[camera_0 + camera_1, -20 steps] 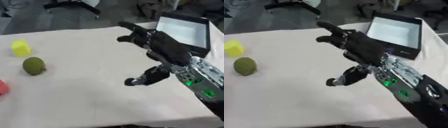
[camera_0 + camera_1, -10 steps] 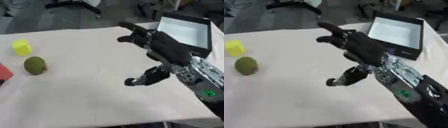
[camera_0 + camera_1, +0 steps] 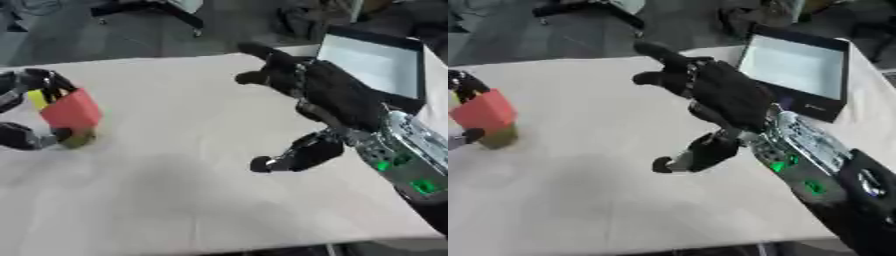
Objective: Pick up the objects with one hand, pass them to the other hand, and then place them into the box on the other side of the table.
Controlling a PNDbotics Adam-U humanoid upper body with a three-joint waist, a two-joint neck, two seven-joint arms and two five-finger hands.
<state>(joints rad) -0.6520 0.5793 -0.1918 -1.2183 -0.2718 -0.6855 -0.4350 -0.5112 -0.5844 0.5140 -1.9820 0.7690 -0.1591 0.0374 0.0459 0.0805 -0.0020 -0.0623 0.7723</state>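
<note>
At nine o'clock the left hand curls round a red block, with an olive-green object just beneath. The right hand hovers open at two o'clock, before the box.

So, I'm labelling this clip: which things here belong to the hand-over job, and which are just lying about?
Job:
left robot hand, curled round the red block
olive-green object and yellow object by it
right robot hand, open over the table
box at the right

Lying about:
chair base on the floor
</note>
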